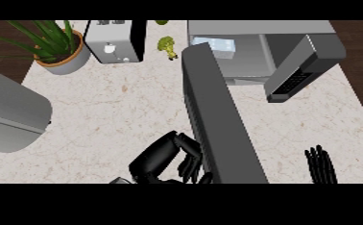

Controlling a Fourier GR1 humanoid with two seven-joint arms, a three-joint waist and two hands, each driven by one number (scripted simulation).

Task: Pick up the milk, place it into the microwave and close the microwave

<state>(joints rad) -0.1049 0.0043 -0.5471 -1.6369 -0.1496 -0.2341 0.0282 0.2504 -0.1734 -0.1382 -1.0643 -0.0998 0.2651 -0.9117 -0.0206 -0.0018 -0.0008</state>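
The milk (217, 46), a pale blue-white carton, stands inside the open microwave (259, 29) at the back right, near the left of its cavity. The microwave's dark grey door (212, 118) swings out from its left side toward me and reaches the lower edge of the view. My left hand (157, 159) is at the door's outer face near its free end, its relaxed, bent fingers against the door and holding nothing. At the lower right my right hand (320, 165) rests open, fingers up, away from everything.
A potted plant (58, 51) stands at the back left and a toaster (113, 41) beside it. A green vegetable (168, 46) lies just left of the door's hinge. A large grey rounded object (21, 116) sits at the left edge. The microwave's keypad panel (297, 75) juts out at the right.
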